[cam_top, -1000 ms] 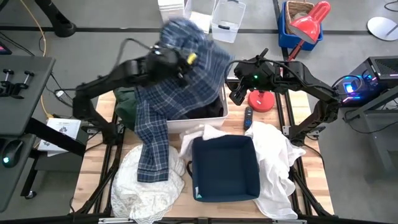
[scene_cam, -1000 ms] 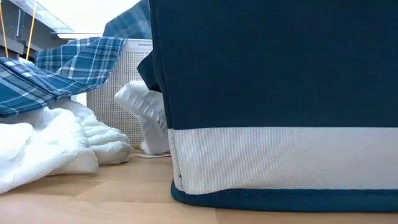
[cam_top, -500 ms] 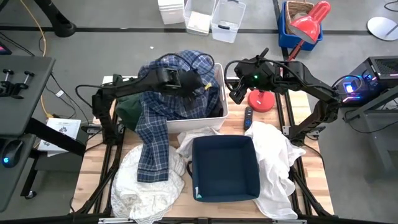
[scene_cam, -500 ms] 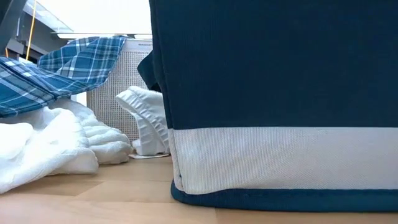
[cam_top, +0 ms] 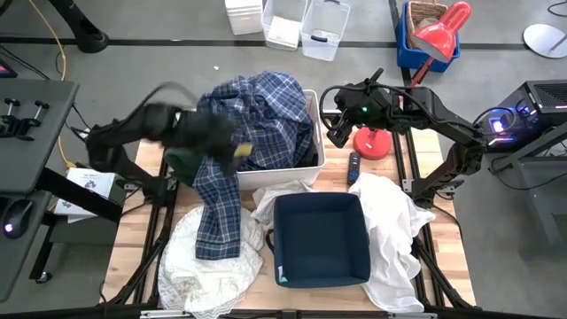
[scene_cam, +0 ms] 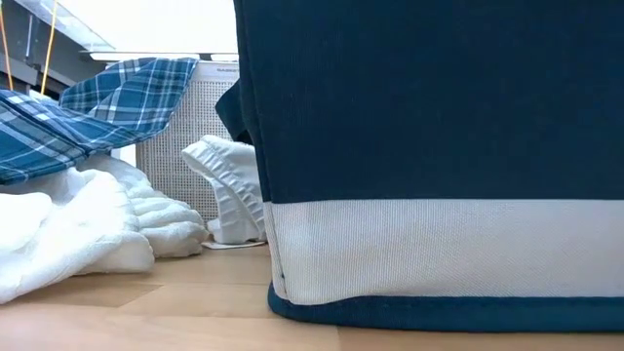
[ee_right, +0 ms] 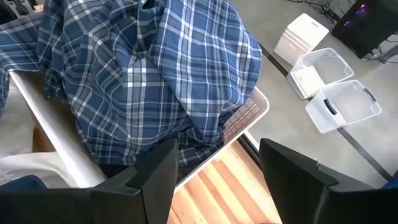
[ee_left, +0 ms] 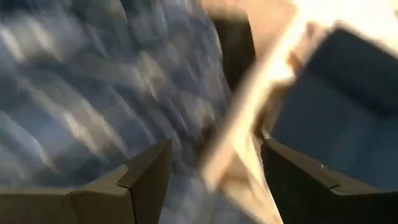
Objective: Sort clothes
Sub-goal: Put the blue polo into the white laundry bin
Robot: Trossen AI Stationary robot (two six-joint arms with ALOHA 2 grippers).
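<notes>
The plaid shirt (cam_top: pixel 257 120) is being draped over the white bin (cam_top: pixel 312 133), with one end trailing down onto the worktop (cam_top: pixel 142 239) over a white garment (cam_top: pixel 208 266). The left gripper (cam_top: pixel 232 146) is swinging away, spread and empty beside the bin, above the shirt. The right gripper (cam_top: pixel 335 133) is being held parted and empty near the bin's right rim.

High view: straight down, whole table. Low view: table-level, close against navy bin (scene_cam: pixel 429 166). Right wrist view shares plaid shirt (ee_right: pixel 155 74) with both.
</notes>
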